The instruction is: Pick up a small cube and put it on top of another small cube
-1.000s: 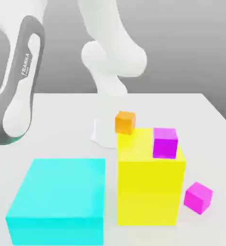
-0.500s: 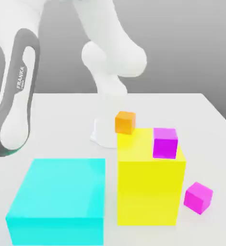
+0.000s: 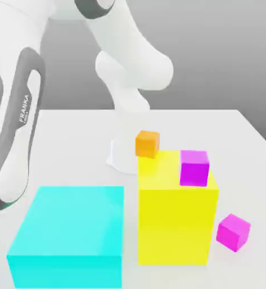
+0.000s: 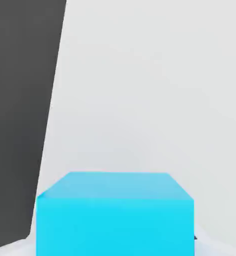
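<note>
The end effector [image 4: 115, 245] is clamped on the small blue cube [image 4: 114, 220], above or on the counter [image 4: 165, 90]. Presumed light and rigid; smooth faces may slip. Grip opposite side faces squarely, at mid-height.

Plain cyan block [image 3: 70, 226] lower left of the exterior view, solid yellow block [image 3: 174, 226] right of centre, orange cube [image 3: 147, 144] mid-frame, violet cube [image 3: 194, 168] beside, magenta cube [image 3: 234, 232] lower right; hand view's cube [image 4: 114, 225], bright blue, perhaps nearer cyan!
</note>
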